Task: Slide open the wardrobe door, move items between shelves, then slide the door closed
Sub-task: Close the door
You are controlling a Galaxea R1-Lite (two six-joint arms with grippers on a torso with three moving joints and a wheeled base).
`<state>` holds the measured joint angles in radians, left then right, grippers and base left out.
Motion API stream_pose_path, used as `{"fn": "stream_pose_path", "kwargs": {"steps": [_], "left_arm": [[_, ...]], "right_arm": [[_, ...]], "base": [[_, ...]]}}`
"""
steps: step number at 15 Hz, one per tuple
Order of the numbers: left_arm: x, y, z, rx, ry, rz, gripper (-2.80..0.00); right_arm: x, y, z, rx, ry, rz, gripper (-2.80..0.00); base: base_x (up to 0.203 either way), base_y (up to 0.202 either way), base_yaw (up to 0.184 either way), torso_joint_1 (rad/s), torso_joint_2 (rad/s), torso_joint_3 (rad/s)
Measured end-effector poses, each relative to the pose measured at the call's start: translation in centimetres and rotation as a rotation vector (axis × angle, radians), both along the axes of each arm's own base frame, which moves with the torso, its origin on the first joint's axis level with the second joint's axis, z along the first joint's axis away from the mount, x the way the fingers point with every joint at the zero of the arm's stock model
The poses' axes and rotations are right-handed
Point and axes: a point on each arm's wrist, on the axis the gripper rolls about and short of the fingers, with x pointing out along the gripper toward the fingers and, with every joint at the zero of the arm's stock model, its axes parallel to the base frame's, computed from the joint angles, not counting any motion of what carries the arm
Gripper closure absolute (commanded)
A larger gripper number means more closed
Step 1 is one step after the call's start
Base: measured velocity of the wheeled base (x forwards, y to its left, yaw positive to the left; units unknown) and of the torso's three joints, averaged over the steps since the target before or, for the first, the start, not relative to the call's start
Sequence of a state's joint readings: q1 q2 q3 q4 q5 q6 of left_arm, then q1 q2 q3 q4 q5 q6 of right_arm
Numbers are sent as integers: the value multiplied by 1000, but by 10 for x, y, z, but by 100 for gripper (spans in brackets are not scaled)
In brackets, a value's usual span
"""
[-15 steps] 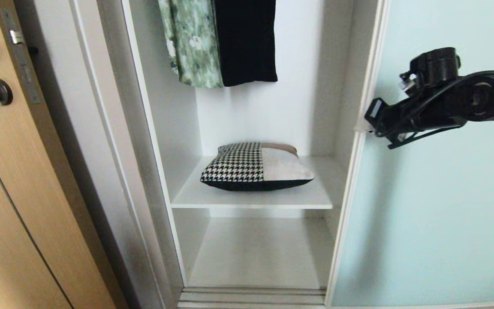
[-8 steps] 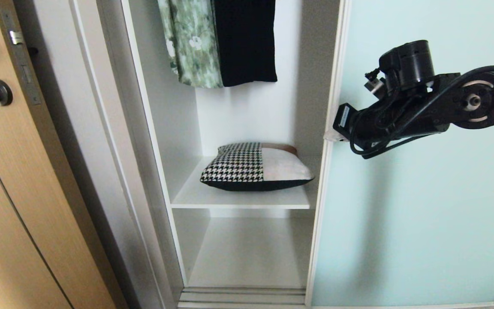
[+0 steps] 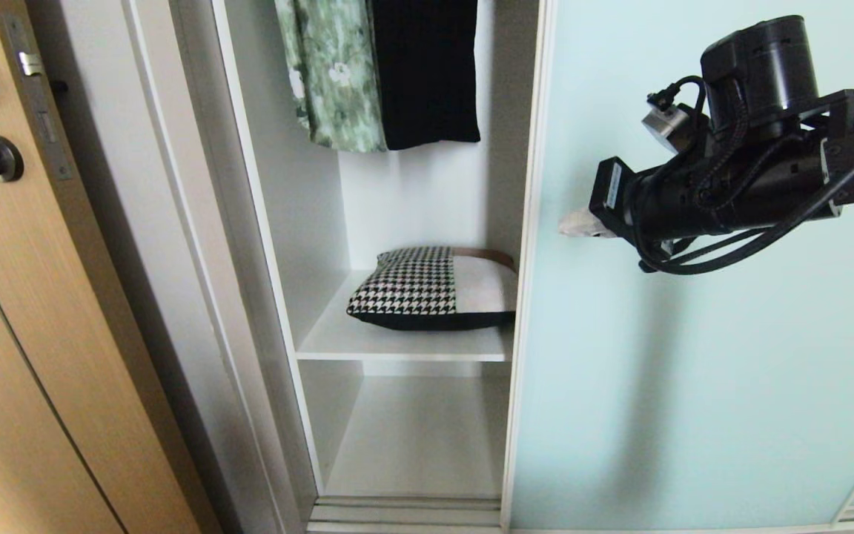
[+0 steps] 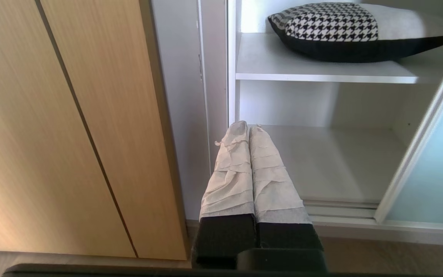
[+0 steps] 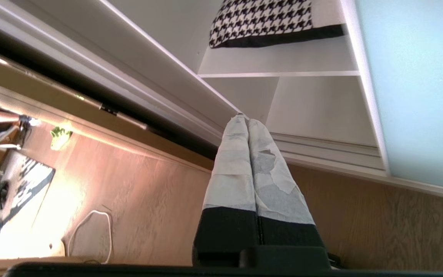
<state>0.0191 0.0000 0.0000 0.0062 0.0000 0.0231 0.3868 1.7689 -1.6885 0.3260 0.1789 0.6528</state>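
Since the earlier frame the sliding wardrobe door (image 3: pixel 694 371) has slid leftward, now partly covering the cushion (image 3: pixel 427 289) on the upper shelf (image 3: pixel 397 343), pushed by the right gripper (image 3: pixel 571 222), fingers pressed together and empty; left gripper (image 4: pixel 249 130) likewise closed

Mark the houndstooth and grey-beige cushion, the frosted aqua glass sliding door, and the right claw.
houndstooth and grey-beige cushion (image 3: pixel 427 291): head view, houndstooth top.
frosted aqua glass sliding door (image 3: pixel 679 386): head view, glass pane.
right claw (image 3: pixel 574 222): head view, wrapped fingertips.
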Motion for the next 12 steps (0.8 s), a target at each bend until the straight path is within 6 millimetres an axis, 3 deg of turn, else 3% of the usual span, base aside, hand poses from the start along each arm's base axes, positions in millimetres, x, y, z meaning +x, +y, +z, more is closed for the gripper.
{"fn": "stream_pose_path", "kwargs": {"steps": [6,12], "left_arm": [[0,0,0,0,0,1,0],[0,0,0,0,0,0,0]], "right_arm": [[-1,6,-2,7,2,29,0],[2,25,-10,-6,12,102,0]], "base": [[0,0,0,0,0,0],[0,0,0,0,0,0]]}}
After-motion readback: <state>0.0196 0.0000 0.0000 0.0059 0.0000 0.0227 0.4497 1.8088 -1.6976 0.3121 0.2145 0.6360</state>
